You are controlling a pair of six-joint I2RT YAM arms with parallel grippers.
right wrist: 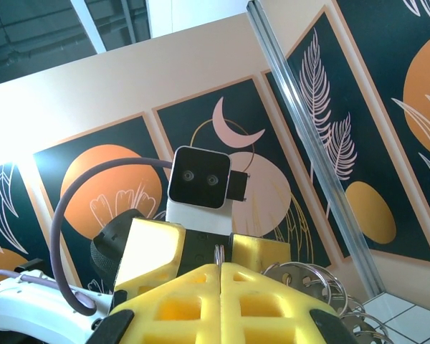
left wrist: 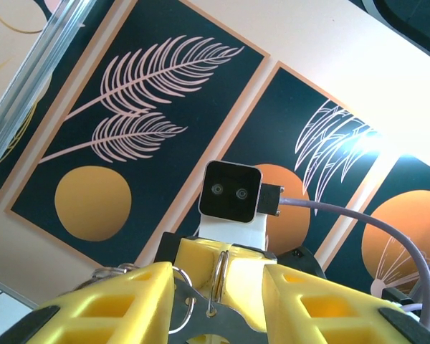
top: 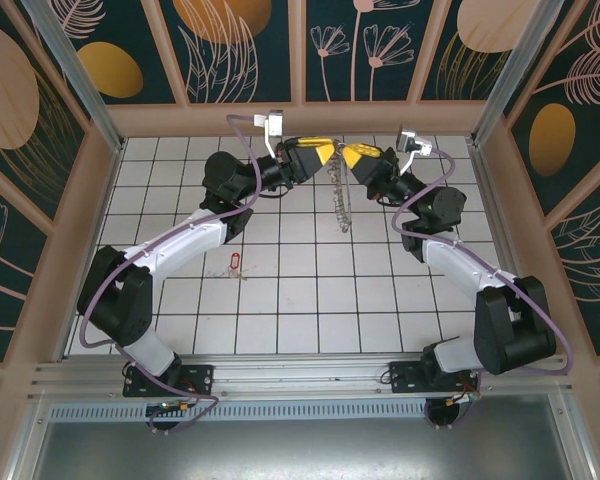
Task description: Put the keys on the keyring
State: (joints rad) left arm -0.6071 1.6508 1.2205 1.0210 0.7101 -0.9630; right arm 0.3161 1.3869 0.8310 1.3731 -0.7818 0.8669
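This is a robot test cell in a laboratory, not a home or a shop. Two robot arms, the left arm [top: 170, 250] and the right arm [top: 460, 265], are bolted to an aluminium rail [top: 300, 372] at the near edge of a white tiled table [top: 300, 300]. Aluminium posts [top: 75, 75] frame the cell. Printed wall panels [top: 235, 45] with leaves and orange circles close it on three sides. Purple cables [top: 100, 300] run along the arms.
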